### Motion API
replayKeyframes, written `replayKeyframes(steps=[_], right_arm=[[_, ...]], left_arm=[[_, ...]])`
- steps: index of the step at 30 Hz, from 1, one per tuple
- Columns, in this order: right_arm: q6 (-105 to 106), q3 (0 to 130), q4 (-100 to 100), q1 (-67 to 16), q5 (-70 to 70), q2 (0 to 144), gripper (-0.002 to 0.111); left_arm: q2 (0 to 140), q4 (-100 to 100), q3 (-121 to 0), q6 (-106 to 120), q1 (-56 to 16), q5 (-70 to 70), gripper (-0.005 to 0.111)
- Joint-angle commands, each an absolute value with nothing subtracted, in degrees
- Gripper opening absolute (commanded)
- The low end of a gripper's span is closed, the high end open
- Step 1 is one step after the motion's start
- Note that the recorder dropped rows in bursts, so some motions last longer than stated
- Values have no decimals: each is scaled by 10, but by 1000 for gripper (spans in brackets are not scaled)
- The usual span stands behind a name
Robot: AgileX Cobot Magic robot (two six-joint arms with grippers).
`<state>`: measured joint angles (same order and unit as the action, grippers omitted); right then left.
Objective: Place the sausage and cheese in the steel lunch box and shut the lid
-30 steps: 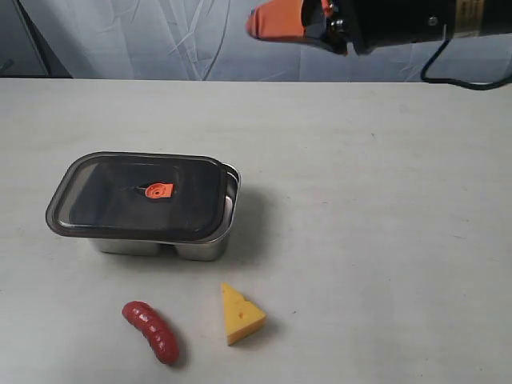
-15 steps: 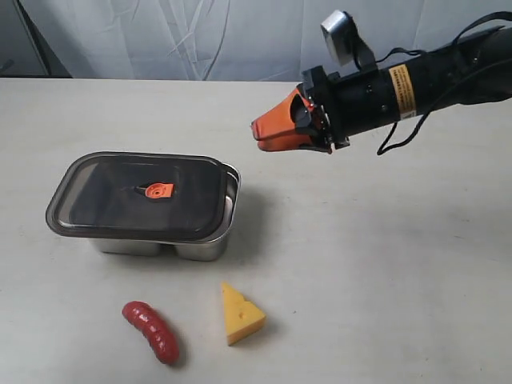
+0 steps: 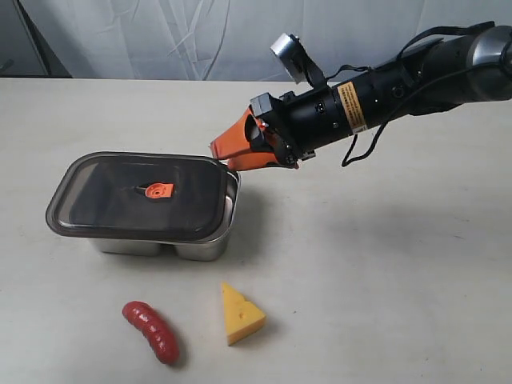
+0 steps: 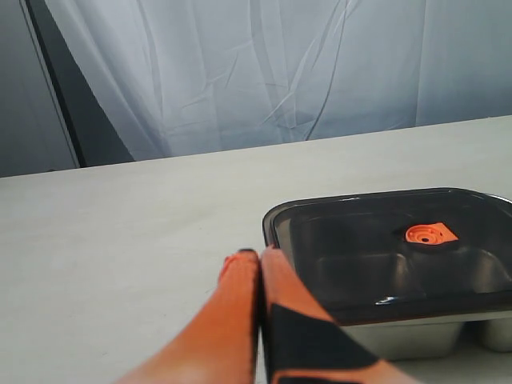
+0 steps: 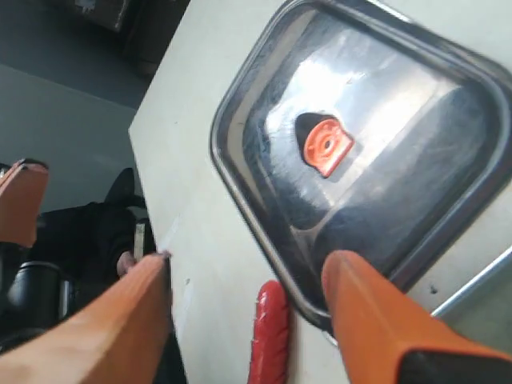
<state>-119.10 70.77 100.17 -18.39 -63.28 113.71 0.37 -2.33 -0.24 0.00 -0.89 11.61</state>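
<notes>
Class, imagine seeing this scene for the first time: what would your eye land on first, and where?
The right gripper, its orange jaws open, hangs at the far right corner of the dark lid lying on the steel lunch box. In front of the box, the red sausage and yellow cheese lie on the table, apart.

shiny steel lunch box (image 3: 200,250), glossy dark translucent plastic lid (image 3: 112,200), glossy ridged red sausage (image 3: 152,330), matt yellow cheese (image 3: 240,314), matt smooth table (image 3: 376,264), wrinkled cloth backdrop (image 3: 160,40)

lid (image 3: 104,200) on steel lunch box (image 3: 200,249), sausage (image 3: 150,331) left of cheese (image 3: 240,314), both in front
</notes>
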Motion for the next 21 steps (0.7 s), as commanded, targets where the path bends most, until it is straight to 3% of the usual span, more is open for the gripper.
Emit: replayKeyframes(steps=[1, 21], right_arm=[[-1213, 711, 999, -184, -579, 1137, 57], [-1213, 724, 999, -212, -506, 1186, 57]], left_arm=[[0, -21, 0, 0, -13, 109, 0], [0, -21, 0, 0, -13, 109, 0]])
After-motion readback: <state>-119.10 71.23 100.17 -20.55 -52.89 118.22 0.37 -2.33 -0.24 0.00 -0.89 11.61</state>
